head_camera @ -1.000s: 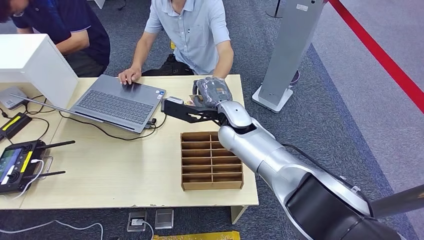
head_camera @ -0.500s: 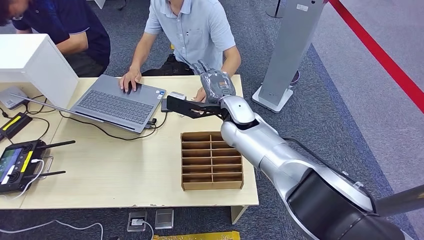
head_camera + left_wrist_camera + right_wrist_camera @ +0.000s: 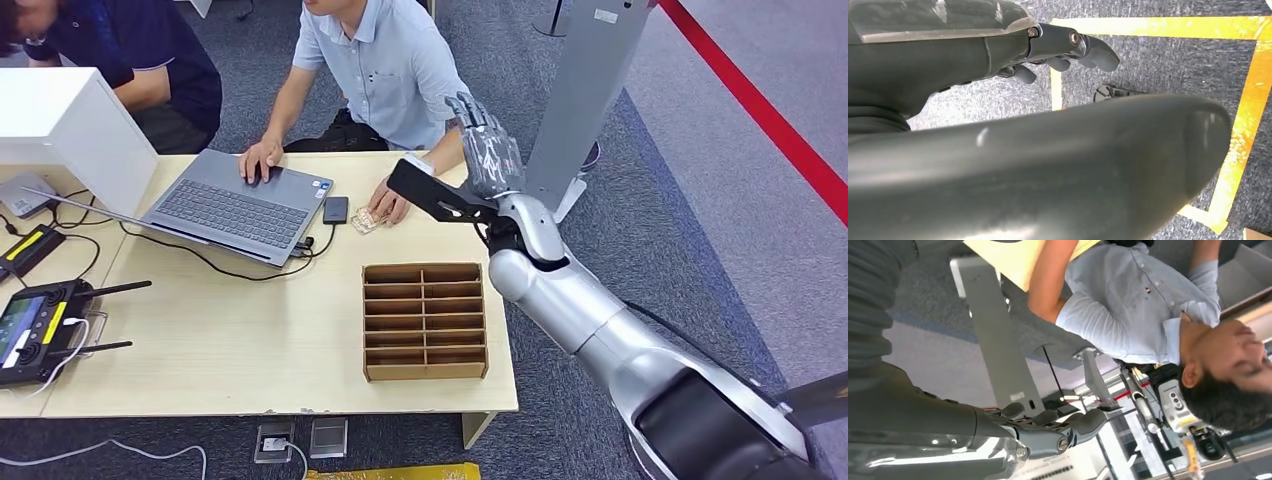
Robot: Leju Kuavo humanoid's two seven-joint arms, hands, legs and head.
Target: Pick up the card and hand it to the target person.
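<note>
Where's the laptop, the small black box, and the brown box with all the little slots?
laptop (image 3: 232, 207): head view, on its keyboard.
small black box: head view, middle of its dark top.
brown box (image 3: 425, 373): head view, on its near front wall.

The robot's grey ribbed right hand (image 3: 998, 440) reaches out with its metallic fingers (image 3: 1083, 422) extended and spread, nothing between them. Beyond it sits a person in a light blue short-sleeved button-up shirt (image 3: 1133, 310), one bare forearm (image 3: 1048, 275) stretched down to the pale yellow-wood tabletop (image 3: 1023, 255). Just beside the hand stands a tall grey flat-panelled pillar (image 3: 998, 350) on grey carpet (image 3: 923, 310), a thin black cable (image 3: 1053, 370) trailing past it. Farther off — behind the person — a black and grey camera rig with a yellow label on a stand (image 3: 1183, 420) rises in front of a bright window area; its details are too small to make out.
</note>
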